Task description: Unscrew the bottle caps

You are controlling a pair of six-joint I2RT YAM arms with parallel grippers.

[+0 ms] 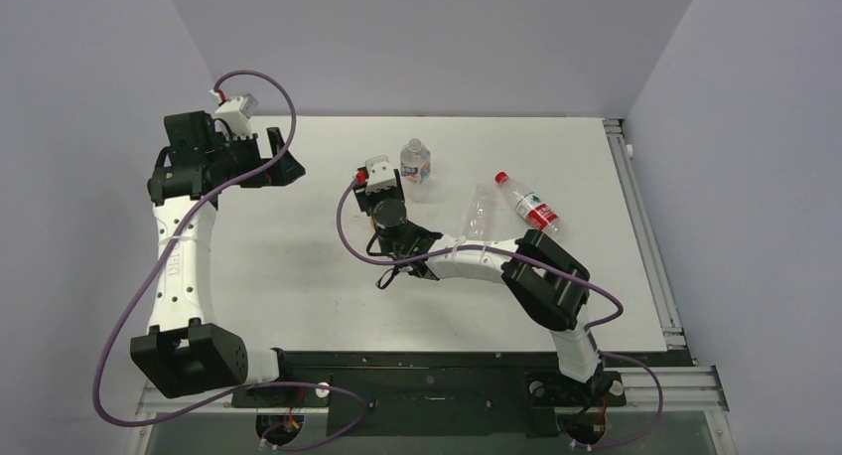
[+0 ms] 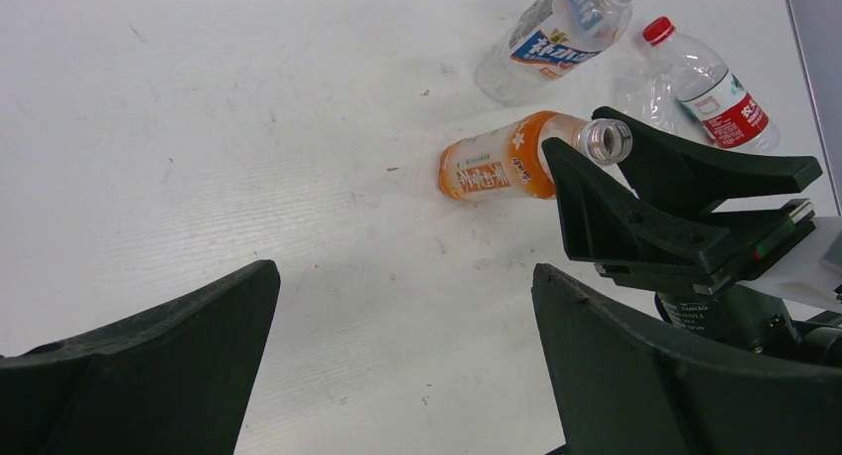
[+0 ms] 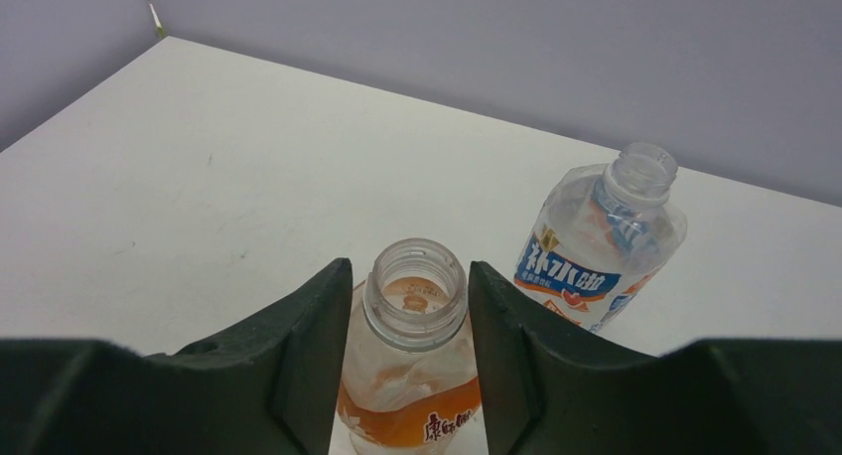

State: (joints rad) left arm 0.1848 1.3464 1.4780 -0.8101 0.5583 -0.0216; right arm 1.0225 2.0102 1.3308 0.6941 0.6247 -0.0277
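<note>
My right gripper (image 3: 409, 266) is opening around the shoulder of an orange-labelled bottle (image 3: 412, 376). The bottle's neck (image 3: 415, 291) is open and bears no cap. The left wrist view shows the same bottle (image 2: 491, 167) between the right gripper's fingers (image 2: 596, 192). A bright red cap (image 1: 501, 177) sits on a red-labelled bottle (image 1: 536, 212) that lies on the table; the cap also shows in the left wrist view (image 2: 657, 30). No whitish caps show. My left gripper (image 1: 280, 164) is open and empty above the table's back left (image 2: 405, 276).
A blue-labelled bottle (image 1: 415, 162) stands capless just behind the right gripper (image 1: 382, 189) and shows in the right wrist view (image 3: 601, 241). A clear bottle (image 1: 479, 215) lies between it and the red-labelled one. The table's right rail (image 1: 640, 227) borders the table.
</note>
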